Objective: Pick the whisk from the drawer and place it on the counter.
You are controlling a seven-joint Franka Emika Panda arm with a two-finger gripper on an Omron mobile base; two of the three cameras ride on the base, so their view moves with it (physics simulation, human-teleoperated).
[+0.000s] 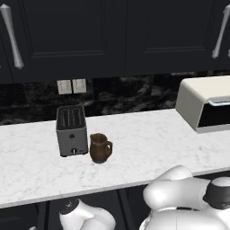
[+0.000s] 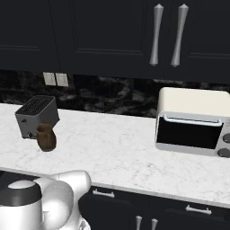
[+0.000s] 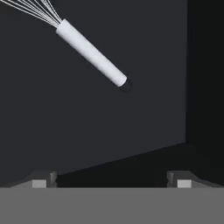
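Observation:
In the hand view the whisk (image 3: 90,52) lies on the dark floor of the drawer (image 3: 87,127), its pale handle slanting from upper left to centre and its silver wires running off the top left corner. My gripper (image 3: 111,179) hangs above the drawer, open, its two fingertips (image 3: 43,178) wide apart at the bottom with nothing between them. The whisk sits well ahead of the tips, apart from them. The white marble counter (image 1: 148,143) stretches across both base views.
On the counter stand a grey toaster (image 1: 71,130) and a brown jug (image 1: 99,148) at the left, and a white toaster oven (image 2: 193,121) at the right. Dark upper cabinets with silver handles (image 2: 157,35) hang above. A drawer wall (image 3: 204,74) rises on the right.

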